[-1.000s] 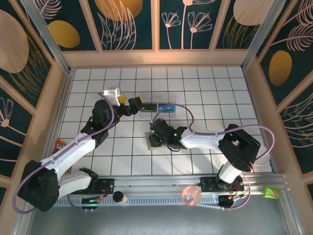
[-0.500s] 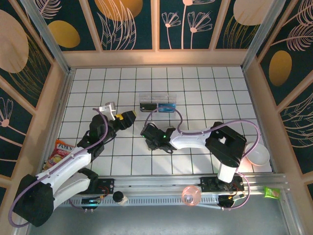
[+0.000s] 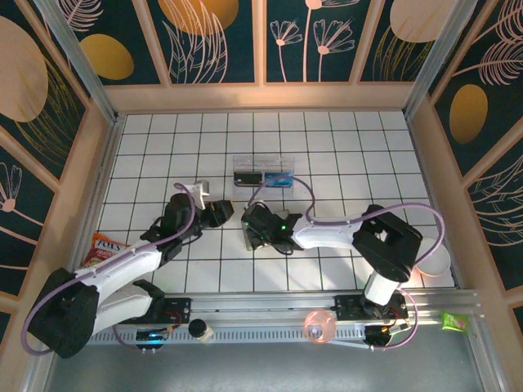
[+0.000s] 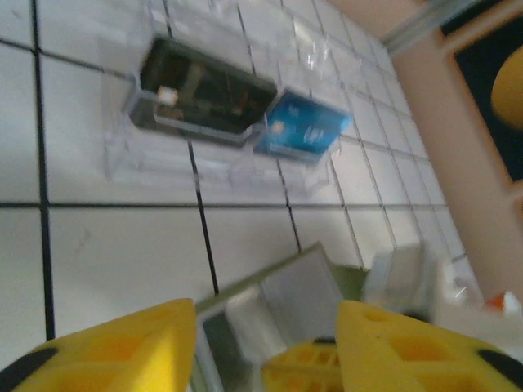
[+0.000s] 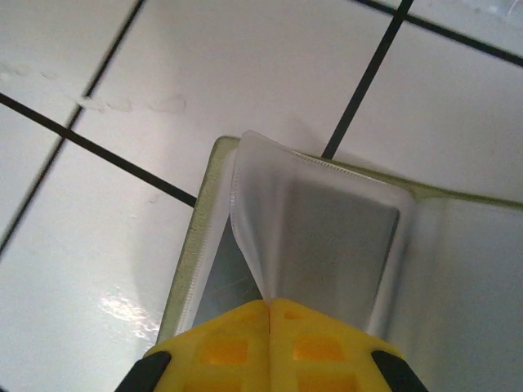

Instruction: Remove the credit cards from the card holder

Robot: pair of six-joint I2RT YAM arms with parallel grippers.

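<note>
We can't read any writing: the lettering on the snack packet (image 3: 102,247) at the table (image 3: 343,147) left edge is too small, and the print on the blue card (image 4: 302,131) in the clear box (image 4: 204,106) is blurred. We see the right gripper (image 5: 270,304) with fingers pressed together, pinching a clear sleeve (image 5: 319,220) of the card holder (image 5: 204,188). The left gripper (image 4: 263,314) has its fingers apart in the air, short of the holder. The holder lies open mid-table between both grippers, near the clear box
</note>
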